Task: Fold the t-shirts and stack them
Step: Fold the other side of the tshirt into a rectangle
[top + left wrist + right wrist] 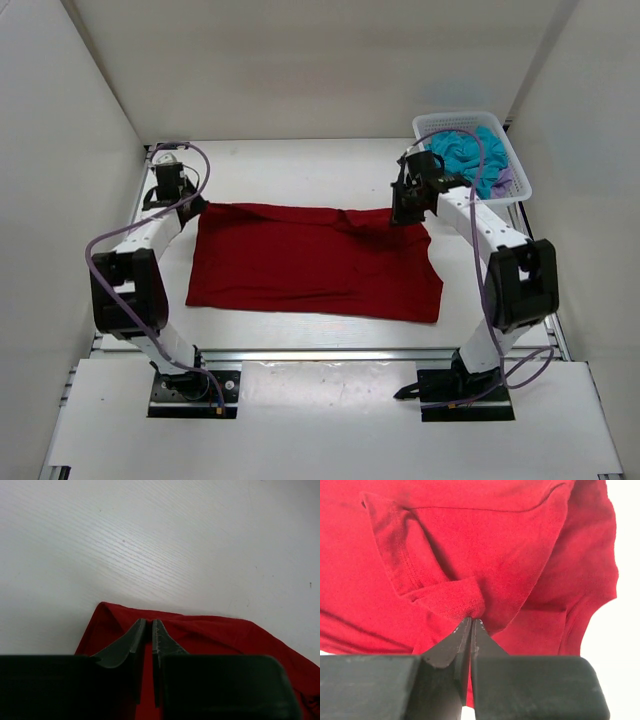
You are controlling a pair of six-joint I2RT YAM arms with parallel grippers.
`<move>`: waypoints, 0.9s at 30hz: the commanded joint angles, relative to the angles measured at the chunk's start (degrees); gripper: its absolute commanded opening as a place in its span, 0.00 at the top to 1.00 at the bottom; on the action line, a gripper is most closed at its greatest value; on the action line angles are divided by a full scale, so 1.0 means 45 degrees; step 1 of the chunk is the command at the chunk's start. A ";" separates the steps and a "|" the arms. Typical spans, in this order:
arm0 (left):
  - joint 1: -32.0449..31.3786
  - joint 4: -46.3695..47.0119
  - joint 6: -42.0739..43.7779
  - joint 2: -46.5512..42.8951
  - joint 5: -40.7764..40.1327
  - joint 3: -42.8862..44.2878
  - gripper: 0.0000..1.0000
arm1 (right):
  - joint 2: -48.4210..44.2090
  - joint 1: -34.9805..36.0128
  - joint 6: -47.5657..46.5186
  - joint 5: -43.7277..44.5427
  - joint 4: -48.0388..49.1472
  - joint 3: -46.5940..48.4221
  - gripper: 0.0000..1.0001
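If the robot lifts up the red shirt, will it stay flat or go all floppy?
Probably floppy: the red t-shirt bunches into a soft fold where the right tool pinches it. It will likely sag in the middle, since only the left tool and right tool hold its far edge. It looks light, being thin cloth.

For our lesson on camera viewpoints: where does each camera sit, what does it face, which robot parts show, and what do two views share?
Top external: high behind the robot, looking down on table, red t-shirt, basket; left arm and right arm show whole.
Left wrist: on left arm, facing the shirt's corner; left gripper shows.
Right wrist: on right arm, facing bunched cloth; right gripper shows.
Both wrist views share the red t-shirt, each gripper shut on it.
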 commanded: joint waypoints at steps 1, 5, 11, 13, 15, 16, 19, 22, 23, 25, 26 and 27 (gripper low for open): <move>0.0081 -0.0200 -0.0009 -0.1407 -0.0079 -0.0279 1.00 | -0.1697 0.0152 0.0107 -0.0140 0.1295 -0.0824 1.00; -0.0133 -0.0376 0.0166 -0.2344 -0.0431 -0.0630 1.00 | -0.3627 -0.0042 -0.0029 -0.0161 0.1237 -0.1980 1.00; 0.0080 -0.0533 0.0283 -0.3828 -0.0627 -0.1781 1.00 | -0.6088 -0.0647 -0.0185 -0.0100 0.0982 -0.4107 1.00; 0.0004 -0.0455 0.0361 -0.4278 -0.0899 -0.2270 1.00 | -0.6659 -0.1114 -0.0126 -0.0412 0.1022 -0.5159 1.00; -0.0093 -0.0455 0.0497 -0.4690 -0.1134 -0.2914 1.00 | -0.7360 -0.1312 -0.0145 -0.0471 0.0964 -0.5749 0.99; -0.0133 -0.0590 0.0575 -0.4749 -0.1328 -0.3013 1.00 | -0.7576 -0.1447 -0.0107 -0.0472 0.0983 -0.6195 1.00; -0.0133 -0.0922 0.0635 -0.5100 -0.1429 -0.3773 1.00 | -0.8552 -0.1449 0.0049 -0.0198 0.1004 -0.7250 1.00; 0.0333 -0.1021 0.0245 -0.5551 -0.0884 -0.4612 1.00 | -0.9138 -0.1469 0.0225 -0.0276 0.1159 -0.8207 1.00; 0.0451 -0.1098 0.0128 -0.5705 -0.0688 -0.4790 1.00 | -0.9295 -0.1430 0.0399 -0.0296 0.1256 -0.8559 1.00; 0.0433 -0.1352 0.0030 -0.5881 -0.0686 -0.5044 1.00 | -0.9705 -0.1293 0.0634 -0.0276 0.1315 -0.9050 1.00; 0.0413 -0.1469 -0.0029 -0.5882 -0.0647 -0.5297 1.00 | -0.9842 -0.1177 0.0809 -0.0334 0.1335 -0.9380 1.00; 0.0413 -0.1451 -0.0068 -0.5960 -0.0550 -0.5396 0.99 | -0.9824 -0.0982 0.0985 -0.0335 0.1374 -0.9809 1.00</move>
